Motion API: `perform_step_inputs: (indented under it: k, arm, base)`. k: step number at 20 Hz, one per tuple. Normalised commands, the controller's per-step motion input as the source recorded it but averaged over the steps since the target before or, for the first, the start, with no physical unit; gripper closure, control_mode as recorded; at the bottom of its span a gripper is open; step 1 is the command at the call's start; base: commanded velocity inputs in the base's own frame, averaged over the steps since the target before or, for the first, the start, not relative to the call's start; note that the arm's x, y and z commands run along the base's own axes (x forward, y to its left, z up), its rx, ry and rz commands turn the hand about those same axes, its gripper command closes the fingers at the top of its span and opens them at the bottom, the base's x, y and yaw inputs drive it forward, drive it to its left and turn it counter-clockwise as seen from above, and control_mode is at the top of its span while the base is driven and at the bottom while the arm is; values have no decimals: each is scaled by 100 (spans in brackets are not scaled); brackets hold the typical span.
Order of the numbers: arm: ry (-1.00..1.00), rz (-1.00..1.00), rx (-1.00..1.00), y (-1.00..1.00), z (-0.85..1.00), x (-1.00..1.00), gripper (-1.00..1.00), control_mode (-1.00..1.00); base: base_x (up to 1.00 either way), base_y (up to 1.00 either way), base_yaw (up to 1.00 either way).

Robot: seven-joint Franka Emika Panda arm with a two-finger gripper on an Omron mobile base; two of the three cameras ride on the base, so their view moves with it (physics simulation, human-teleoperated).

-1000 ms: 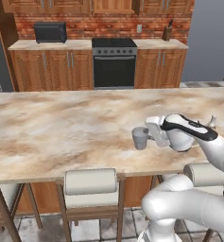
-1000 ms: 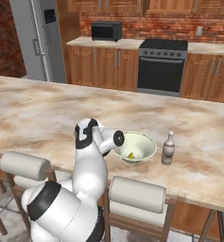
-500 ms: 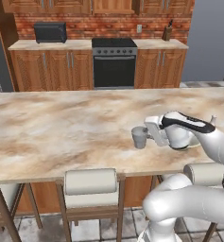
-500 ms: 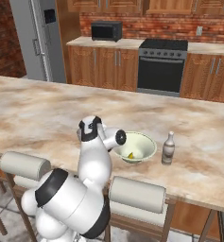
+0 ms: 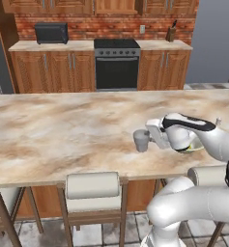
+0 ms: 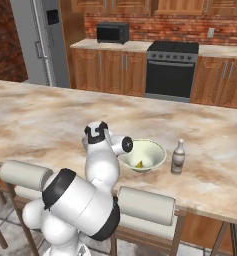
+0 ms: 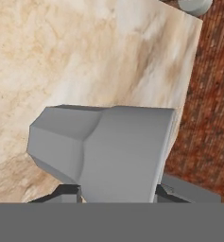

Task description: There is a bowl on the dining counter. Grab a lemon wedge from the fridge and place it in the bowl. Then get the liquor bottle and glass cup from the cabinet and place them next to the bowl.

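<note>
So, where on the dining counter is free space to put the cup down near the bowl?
Bare marble lies left of the bowl, under the glass cup that the gripper holds. The bowl's right side is crowded by the liquor bottle; beyond the bottle the counter is free again.

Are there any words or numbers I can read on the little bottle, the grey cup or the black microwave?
None can be read.
Small grey liquor bottle: no label text shows.
Grey glass cup, held between the gripper fingers: plain.
Black microwave: too small to show any text.
Black oven: no readable markings.
</note>
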Motion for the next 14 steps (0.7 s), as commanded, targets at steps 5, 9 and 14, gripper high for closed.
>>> perform_step_inputs:
  k: [5,9,14]
  arm:
    - [0,0,-6,-6,-24,7,100,-100]
    - [0,0,-4,-11,-25,8,100,-100]
    - [0,0,-1,-17,-19,15,100,-100]
  base:
    - [0,0,0]
    - [0,0,0]
    - [0,0,0]
